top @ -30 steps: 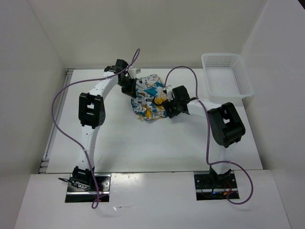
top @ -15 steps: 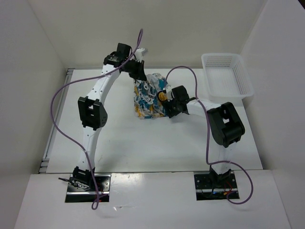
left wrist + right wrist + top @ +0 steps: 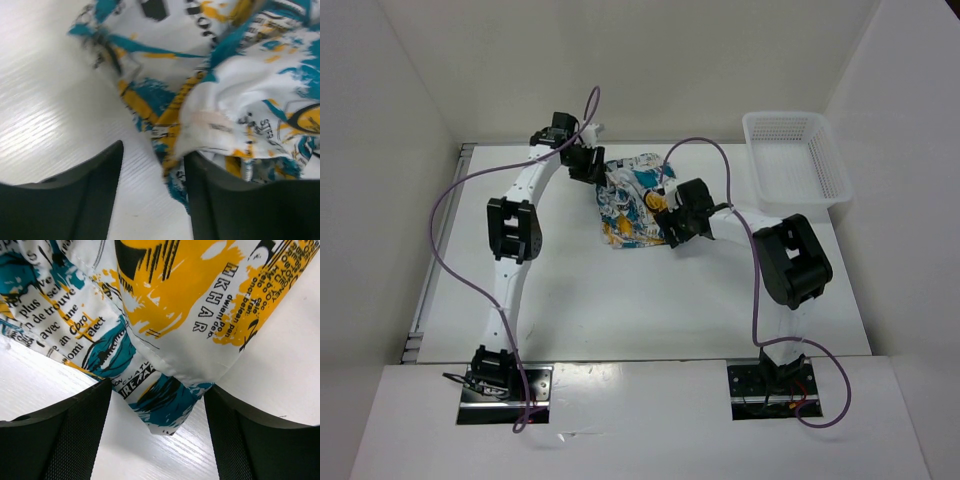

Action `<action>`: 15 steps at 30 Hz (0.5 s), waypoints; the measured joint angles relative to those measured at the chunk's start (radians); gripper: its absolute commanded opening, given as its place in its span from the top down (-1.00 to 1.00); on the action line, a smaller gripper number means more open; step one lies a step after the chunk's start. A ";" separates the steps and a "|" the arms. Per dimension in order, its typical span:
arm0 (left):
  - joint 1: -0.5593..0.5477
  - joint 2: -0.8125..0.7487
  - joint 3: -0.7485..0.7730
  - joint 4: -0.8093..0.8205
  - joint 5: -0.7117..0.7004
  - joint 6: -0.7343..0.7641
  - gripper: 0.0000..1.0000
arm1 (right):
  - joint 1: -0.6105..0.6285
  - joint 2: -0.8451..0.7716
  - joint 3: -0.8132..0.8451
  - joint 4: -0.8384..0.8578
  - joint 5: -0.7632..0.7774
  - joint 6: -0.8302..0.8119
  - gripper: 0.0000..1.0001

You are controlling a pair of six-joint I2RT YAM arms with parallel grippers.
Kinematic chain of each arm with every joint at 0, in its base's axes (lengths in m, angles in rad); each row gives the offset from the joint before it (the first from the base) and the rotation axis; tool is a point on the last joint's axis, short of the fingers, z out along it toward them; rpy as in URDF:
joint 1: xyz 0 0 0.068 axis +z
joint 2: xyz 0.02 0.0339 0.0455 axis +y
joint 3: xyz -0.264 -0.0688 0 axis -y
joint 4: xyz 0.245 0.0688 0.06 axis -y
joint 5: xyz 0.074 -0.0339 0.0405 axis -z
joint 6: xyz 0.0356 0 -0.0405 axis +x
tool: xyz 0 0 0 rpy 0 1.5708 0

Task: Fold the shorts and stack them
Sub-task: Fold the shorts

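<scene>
Shorts, one pair. Soft white fabric with a dense teal, yellow-orange and black print that includes black lettering. Not folded: a rumpled, partly spread heap with creases and overlapping layers, one hem corner lying flat. Rests on the white table, towards its far middle.

Left arm: stretched toward 12 o'clock, wrist bent toward 4 o'clock. Left gripper: jaws apart. Right arm: forearm reaching toward 10 o'clock. Right gripper: low, jaws wide apart.
</scene>
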 measured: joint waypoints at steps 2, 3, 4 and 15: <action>0.018 0.003 -0.015 -0.004 -0.019 -0.003 -0.47 | 0.003 0.000 0.012 -0.002 0.000 -0.004 -0.60; 0.024 0.000 -0.018 -0.003 -0.023 -0.004 -0.61 | 0.005 0.000 0.020 -0.004 -0.001 -0.008 -0.60; 0.029 -0.007 -0.024 -0.002 -0.029 -0.003 -0.74 | 0.005 0.000 0.026 -0.006 -0.002 -0.011 -0.63; -0.027 -0.370 -0.213 0.021 0.021 -0.005 -0.79 | -0.017 -0.018 0.148 -0.043 0.009 -0.011 -0.63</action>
